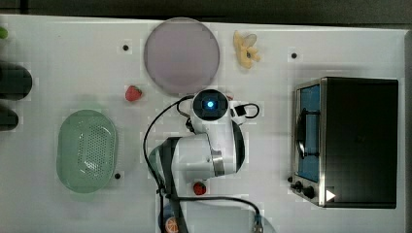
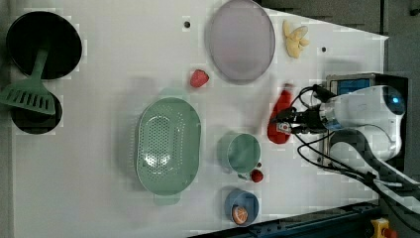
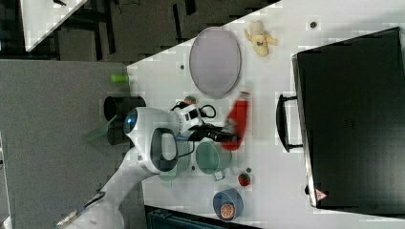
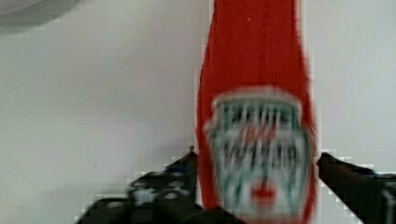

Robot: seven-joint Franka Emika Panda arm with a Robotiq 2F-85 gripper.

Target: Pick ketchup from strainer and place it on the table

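Ketchup [image 2: 280, 115] lies on table [image 2: 99, 208], well apart from strainer [image 2: 168, 144], between plate [image 2: 240, 39] and cup [image 2: 242, 152]. Label end sits between fingers of gripper [image 4: 257, 177]; right finger stands off bottle, left just beside it: spread. Long axis runs cap-first away from wrist.

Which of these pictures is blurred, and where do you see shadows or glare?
Wrist view: the ketchup label is smeared and unreadable, the gripper fingers soft-edged. Left view: a faint grey shadow lies on the table beside the strainer. Top view: a bright blue light glows on the arm; no strong glare elsewhere.
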